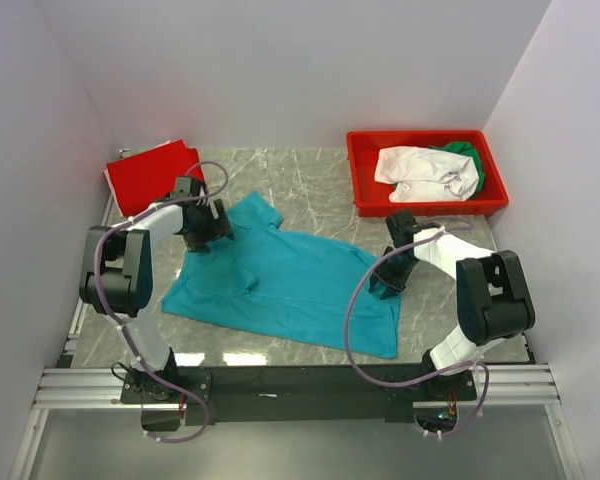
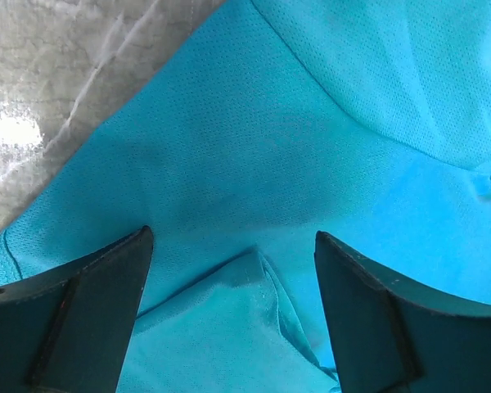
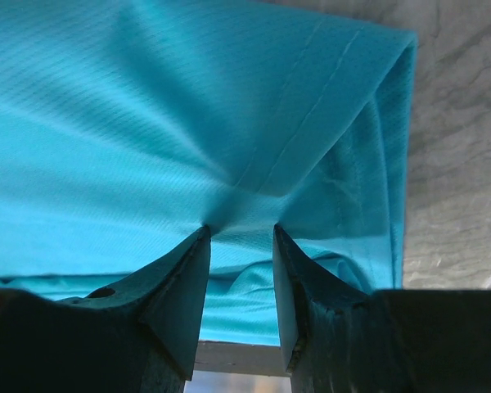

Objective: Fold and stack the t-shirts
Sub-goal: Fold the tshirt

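Note:
The teal t-shirt (image 1: 280,285) lies spread on the table's middle. My left gripper (image 1: 202,230) hovers over its upper left part, jaws wide open and empty; in the left wrist view (image 2: 233,246) a folded point of the teal t-shirt (image 2: 229,327) lies between the fingers (image 2: 82,311). My right gripper (image 1: 388,282) is at the shirt's right edge, jaws part open over the teal t-shirt (image 3: 188,123), as the right wrist view (image 3: 240,228) shows. The red t-shirt (image 1: 150,172) lies folded at the far left. The white t-shirt (image 1: 420,172) and green t-shirt (image 1: 464,152) lie in the bin.
The rigid red plastic bin (image 1: 364,180) stands at the back right. White walls close in the table on three sides. A metal rail (image 1: 300,385) runs along the near edge by the arm bases. Bare marble (image 1: 310,175) shows behind the teal shirt.

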Controlling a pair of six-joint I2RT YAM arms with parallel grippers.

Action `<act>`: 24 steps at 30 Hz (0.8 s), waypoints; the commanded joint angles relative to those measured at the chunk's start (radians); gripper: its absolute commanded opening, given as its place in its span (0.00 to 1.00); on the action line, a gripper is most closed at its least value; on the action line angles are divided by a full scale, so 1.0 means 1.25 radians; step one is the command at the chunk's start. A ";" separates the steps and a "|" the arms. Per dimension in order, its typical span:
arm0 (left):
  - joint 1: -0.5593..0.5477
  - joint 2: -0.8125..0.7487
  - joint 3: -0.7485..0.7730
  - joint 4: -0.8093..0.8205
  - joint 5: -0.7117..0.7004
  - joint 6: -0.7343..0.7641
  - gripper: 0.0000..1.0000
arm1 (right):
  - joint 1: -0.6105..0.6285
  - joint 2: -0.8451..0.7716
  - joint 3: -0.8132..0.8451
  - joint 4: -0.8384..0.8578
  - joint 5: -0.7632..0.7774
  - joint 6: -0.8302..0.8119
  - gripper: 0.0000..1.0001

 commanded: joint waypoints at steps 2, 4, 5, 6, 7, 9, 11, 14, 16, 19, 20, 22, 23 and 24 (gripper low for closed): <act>-0.003 -0.027 -0.056 -0.014 0.000 0.019 0.87 | -0.003 0.018 -0.014 0.004 0.024 0.014 0.44; -0.003 -0.038 -0.076 -0.031 -0.009 0.023 0.87 | -0.006 0.021 -0.022 0.006 0.025 0.019 0.44; -0.003 -0.052 -0.084 -0.033 -0.011 0.024 0.87 | -0.008 0.021 -0.026 0.008 0.026 0.022 0.44; -0.003 -0.058 -0.094 -0.035 -0.011 0.024 0.87 | -0.008 0.021 -0.029 0.009 0.026 0.024 0.44; -0.003 -0.065 -0.113 -0.038 -0.008 0.023 0.87 | -0.011 0.021 -0.029 0.008 0.030 0.028 0.44; -0.003 -0.082 -0.129 -0.044 0.001 0.021 0.87 | -0.012 0.019 -0.032 0.005 0.034 0.030 0.44; -0.003 -0.102 -0.148 -0.048 0.002 0.023 0.87 | -0.017 0.019 -0.028 0.001 0.040 0.029 0.45; -0.003 -0.123 -0.153 -0.064 -0.009 0.025 0.87 | -0.025 0.019 -0.023 -0.006 0.047 0.028 0.45; -0.003 -0.135 -0.150 -0.075 -0.013 0.030 0.88 | -0.030 0.016 -0.022 -0.008 0.049 0.027 0.45; -0.003 -0.152 -0.148 -0.084 -0.014 0.032 0.88 | -0.034 0.009 -0.021 0.000 0.046 0.022 0.45; -0.004 -0.156 -0.146 -0.082 -0.016 0.034 0.88 | -0.035 0.004 -0.019 0.004 0.042 0.021 0.45; -0.003 -0.151 -0.123 -0.082 -0.016 0.036 0.88 | -0.035 0.008 0.000 -0.002 0.034 0.012 0.45; -0.003 -0.146 -0.110 -0.081 -0.008 0.038 0.88 | -0.034 0.013 0.010 -0.007 0.034 0.008 0.45; -0.003 -0.138 -0.096 -0.084 0.000 0.037 0.88 | -0.035 0.012 0.019 -0.013 0.033 0.002 0.45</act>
